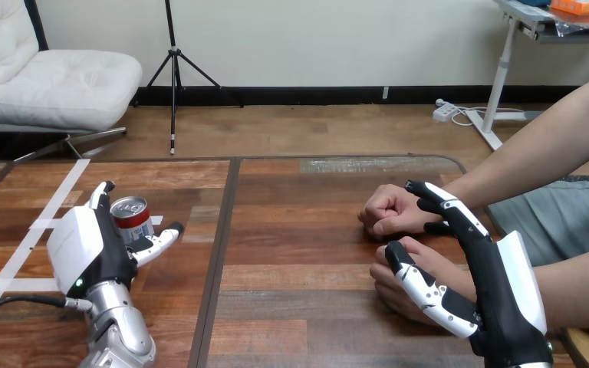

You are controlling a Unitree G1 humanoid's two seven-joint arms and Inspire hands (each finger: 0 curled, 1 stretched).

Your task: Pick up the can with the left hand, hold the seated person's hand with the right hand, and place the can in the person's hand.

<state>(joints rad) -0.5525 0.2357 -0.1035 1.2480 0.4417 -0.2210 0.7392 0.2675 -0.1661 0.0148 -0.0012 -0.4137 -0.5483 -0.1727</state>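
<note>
Barely started: your left hand (96, 249) is open, the can (131, 220) between its thumb and fingers. Your right hand (498, 284) lies spread over the person's hand (389, 295), not clasping. Both grasps and the handover remain.

Can left, hands right

A red and silver metal can (131, 218) is set on the brown wooden table (299, 230) at the left, between the fingers and thumb of the black and white left hand (92, 249). Well apart at the right, the person's far hand (387, 211) is laid behind the person's near hand (395, 287), which is found below the black and white right hand (498, 291).
</note>
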